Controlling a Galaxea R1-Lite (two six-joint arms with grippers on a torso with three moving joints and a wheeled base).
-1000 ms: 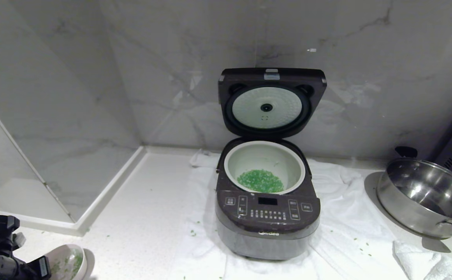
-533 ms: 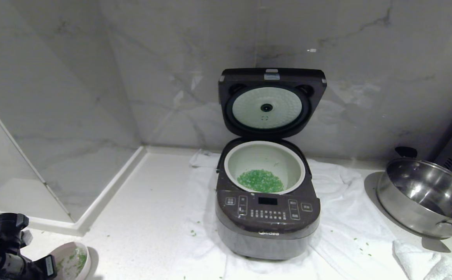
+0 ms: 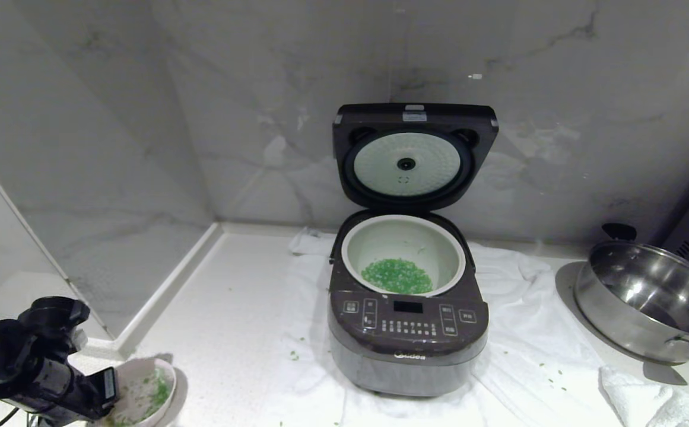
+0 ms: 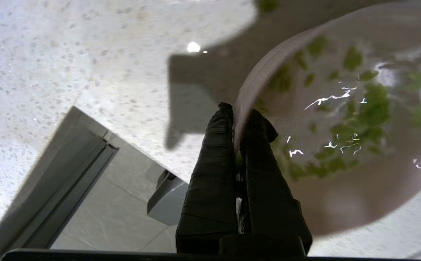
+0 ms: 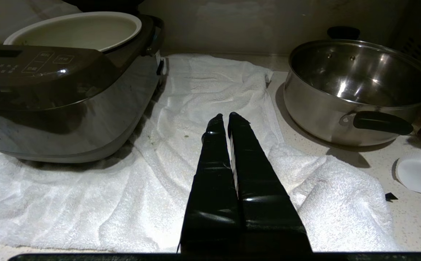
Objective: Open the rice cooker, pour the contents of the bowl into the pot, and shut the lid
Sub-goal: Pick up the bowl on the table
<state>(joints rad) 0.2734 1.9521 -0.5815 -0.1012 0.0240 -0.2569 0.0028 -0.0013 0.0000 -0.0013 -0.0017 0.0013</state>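
Note:
The rice cooker [image 3: 406,332] stands on a white towel with its lid [image 3: 413,155] upright and open, pale greenish plate facing me. Its white pot [image 3: 351,249] holds a heap of green bits [image 3: 396,276]. At the lower left of the head view my left gripper [image 3: 110,388] is shut on the rim of the pale pink bowl [image 3: 142,394], one finger inside and one outside. In the left wrist view the bowl [image 4: 341,203] still carries scattered green bits [image 4: 362,112] beside that gripper [image 4: 236,112]. My right gripper [image 5: 228,119] hovers shut and empty over the towel, right of the cooker [image 5: 61,94].
A shiny steel pan [image 3: 647,296] with black handles sits at the right, also in the right wrist view [image 5: 359,87]. The crumpled white towel [image 3: 534,356] spreads under the cooker. A raised ledge [image 3: 142,320] borders the counter's left. Loose green bits [image 3: 292,354] dot the counter.
My left gripper has carried the bowl to the right and slightly up, further into the head view. The cooker, its lid and the right arm have not moved.

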